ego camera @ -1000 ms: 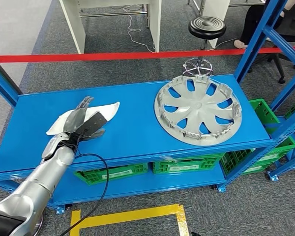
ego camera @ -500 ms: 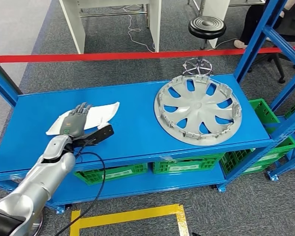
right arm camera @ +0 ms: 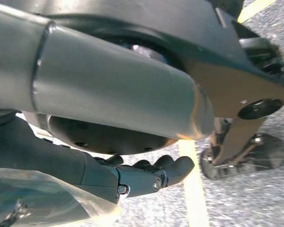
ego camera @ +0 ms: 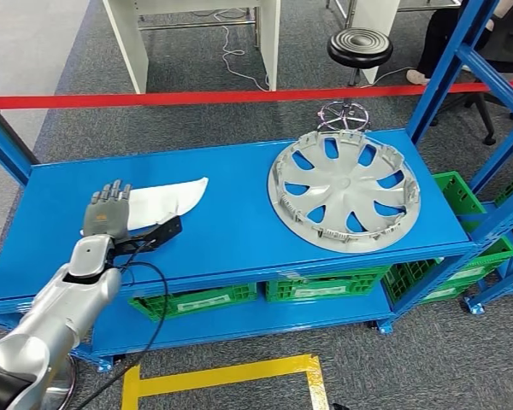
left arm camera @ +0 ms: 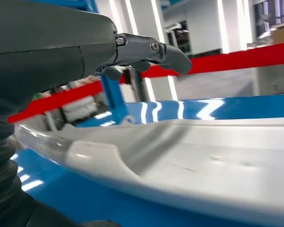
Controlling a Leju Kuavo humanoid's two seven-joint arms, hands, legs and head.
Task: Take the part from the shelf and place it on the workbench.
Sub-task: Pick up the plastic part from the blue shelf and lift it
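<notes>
Hand status from my remote seat: the left hand (ego camera: 108, 213) is over the near end of the white part (ego camera: 167, 198) on the blue shelf (ego camera: 241, 222), palm down, fingers stretched out flat over it rather than wrapped around it. From the head camera I honestly can't tell if it's pinching the part or just hovering or resting on top. In the left wrist view the fingers (left arm camera: 158, 49) stick out above the part's pale curved surface (left arm camera: 205, 161) with a visible gap under them, so nothing looks clamped there, but the thumb side is out of sight.

The part itself lies flat on the shelf, its pointed end reaching away past the fingertips toward the shelf's middle. A black bracket (ego camera: 156, 232) with a cable (ego camera: 152, 295) sits just beside the hand on its thumb side.

Well apart from the hand, at the far end of the same shelf, lies a grey wheel cover (ego camera: 344, 190).

Right hand (right arm camera: 147, 177) hangs down near the floor, fingers stretched out, nothing in them that I can see.
</notes>
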